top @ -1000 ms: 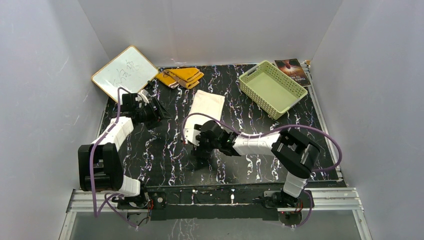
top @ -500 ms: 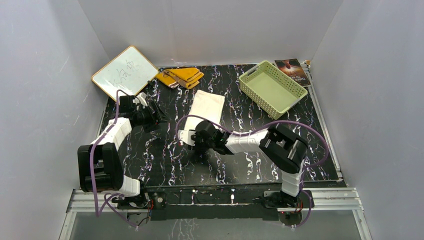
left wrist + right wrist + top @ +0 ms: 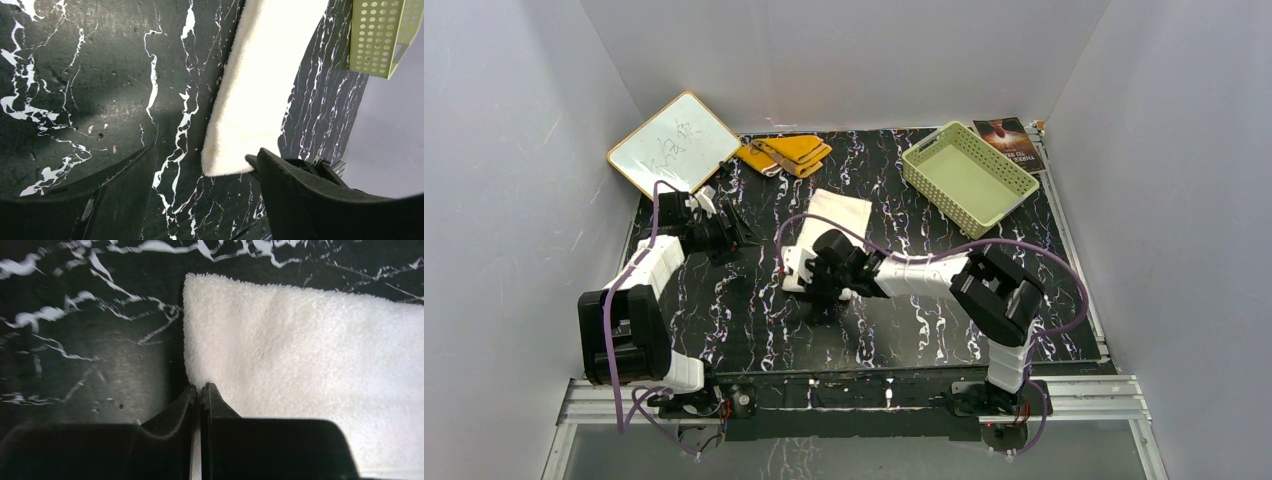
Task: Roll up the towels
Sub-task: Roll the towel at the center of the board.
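Observation:
The cream-white towel (image 3: 844, 212) lies flat on the black marbled table, mid-table. My right gripper (image 3: 822, 252) is at its near end, shut on the towel's edge (image 3: 310, 350); in the right wrist view the jaws (image 3: 201, 387) meet with a pinch of the pile between their tips. My left gripper (image 3: 734, 232) stands open just left of the towel. Its fingers (image 3: 205, 152) are over bare table, not touching the towel. The mustard-yellow towel (image 3: 786, 152) lies folded at the back of the table.
A pale green slotted basket (image 3: 924, 160) sits at the back right, its corner also in the left wrist view (image 3: 380, 35). A white board (image 3: 674, 145) leans at the back left. A dark booklet (image 3: 1009, 140) lies behind the basket. Grey walls enclose the table.
My right gripper has stayed at the cream towel's near edge and gone from open to shut on it. The left gripper has shifted slightly toward the table's front edge and left, still open.

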Controlling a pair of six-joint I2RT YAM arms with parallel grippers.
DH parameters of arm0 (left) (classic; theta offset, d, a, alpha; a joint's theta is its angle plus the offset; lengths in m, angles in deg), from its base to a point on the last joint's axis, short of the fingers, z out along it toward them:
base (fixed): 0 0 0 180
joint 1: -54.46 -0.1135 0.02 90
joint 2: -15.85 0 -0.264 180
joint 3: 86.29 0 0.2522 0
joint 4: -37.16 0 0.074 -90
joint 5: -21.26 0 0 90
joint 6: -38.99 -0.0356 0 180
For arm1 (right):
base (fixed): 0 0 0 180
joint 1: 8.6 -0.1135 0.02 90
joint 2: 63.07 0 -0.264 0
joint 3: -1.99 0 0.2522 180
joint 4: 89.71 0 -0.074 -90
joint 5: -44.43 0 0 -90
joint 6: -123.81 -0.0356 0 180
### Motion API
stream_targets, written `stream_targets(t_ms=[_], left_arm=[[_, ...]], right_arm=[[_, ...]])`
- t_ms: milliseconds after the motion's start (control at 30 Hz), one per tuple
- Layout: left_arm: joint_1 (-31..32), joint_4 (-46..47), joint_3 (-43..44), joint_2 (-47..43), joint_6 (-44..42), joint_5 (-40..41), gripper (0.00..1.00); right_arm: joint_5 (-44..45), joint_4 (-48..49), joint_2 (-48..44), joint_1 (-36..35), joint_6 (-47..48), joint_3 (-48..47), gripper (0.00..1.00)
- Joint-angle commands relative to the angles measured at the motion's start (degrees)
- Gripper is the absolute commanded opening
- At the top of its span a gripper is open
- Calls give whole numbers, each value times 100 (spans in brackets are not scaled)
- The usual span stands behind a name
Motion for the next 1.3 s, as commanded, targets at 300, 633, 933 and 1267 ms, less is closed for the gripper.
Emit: stream_targets(t_ms=[300,633,933,1267], left_arm=[[-38,353,50,-106,174,-866,70],[-10,571,112,-49,312,-1373,64],[401,1345,-48,126,901,-1731,60],[1145,3367,-846,628,2497,-1847,0]], right_arm=[[-3875,-2175,1274,1618,-2934,-2836,0],[-4862,-2733,2305,1927,-3195,-3681,0],[-4751,-2075,2144,1926,-3687,-3205,0],[-4395,-1314,2738,2218,-4343,-2843,0]])
